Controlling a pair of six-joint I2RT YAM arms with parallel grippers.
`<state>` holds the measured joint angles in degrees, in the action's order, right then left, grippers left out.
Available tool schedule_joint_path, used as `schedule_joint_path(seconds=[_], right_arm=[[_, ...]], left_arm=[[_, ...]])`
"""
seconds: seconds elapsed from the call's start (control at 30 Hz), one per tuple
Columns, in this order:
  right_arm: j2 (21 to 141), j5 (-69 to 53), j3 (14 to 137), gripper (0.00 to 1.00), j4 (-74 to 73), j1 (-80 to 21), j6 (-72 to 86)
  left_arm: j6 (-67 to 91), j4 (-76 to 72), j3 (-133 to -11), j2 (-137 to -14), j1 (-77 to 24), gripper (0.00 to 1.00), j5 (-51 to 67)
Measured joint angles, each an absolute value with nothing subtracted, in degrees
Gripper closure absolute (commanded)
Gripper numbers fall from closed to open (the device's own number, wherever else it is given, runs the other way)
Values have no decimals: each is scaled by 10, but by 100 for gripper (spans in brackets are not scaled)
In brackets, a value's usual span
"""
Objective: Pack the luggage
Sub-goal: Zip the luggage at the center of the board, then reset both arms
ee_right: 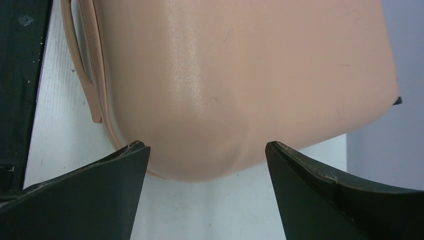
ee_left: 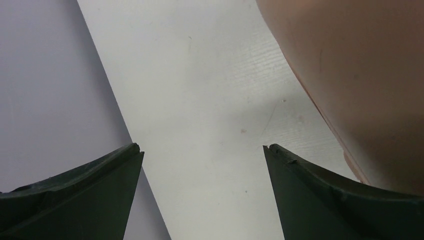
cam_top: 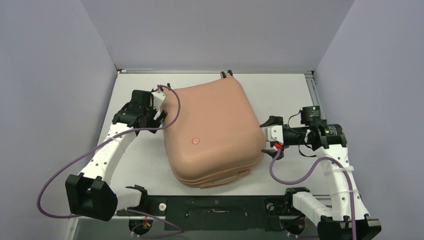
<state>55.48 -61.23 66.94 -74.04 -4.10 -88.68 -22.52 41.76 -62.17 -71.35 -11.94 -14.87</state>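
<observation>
The luggage [cam_top: 215,132], a salmon-pink hard-shell suitcase, lies flat and shut in the middle of the white table [cam_top: 285,95]. A small round dot [cam_top: 195,141] shows on its upper shell and dark wheels [cam_top: 227,74] at its far end. My left gripper [cam_top: 155,107] is at the case's far-left corner. In the left wrist view it [ee_left: 202,147] stands open over bare table, with the luggage [ee_left: 360,75] just to its right. My right gripper [cam_top: 265,136] faces the case's right side. It [ee_right: 207,145] is open, with a rounded corner of the luggage [ee_right: 240,75] just beyond its tips.
Lavender walls [cam_top: 45,75] close in the table on the left, back and right. A black strip [cam_top: 215,206] runs along the near edge between the arm bases. Purple cables [cam_top: 75,162] loop beside each arm. A metal rail [cam_top: 312,90] lines the far right edge.
</observation>
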Motion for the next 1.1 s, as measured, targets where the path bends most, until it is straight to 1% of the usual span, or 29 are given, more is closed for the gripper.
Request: schedule_joint_path(seconds=[0.1,0.23,0.33,0.47,0.77,1.1], right_arm=[[560,-618,614,10,-672,-46,-832],[550,-615,578,10,-612,-48,-719],[538,-608,555,10,-558,-51,-632],[542,-606,535,10,-491,-57,-551],[562,-570,530,10,-408,-62,-474],[575,-514,530,10,-350,-80,-412]], left_arm=[[-203,377,-622,-728,-134,3,-183],[-181,327,-632,-759,-154,3,-246],[-169,300,-662,-801,-166,4,-286],[-162,261,-707,-861,-172,4,-307],[-176,236,-807,-960,-197,4,-347],[-187,230,-888,-1025,-211,4,-349]])
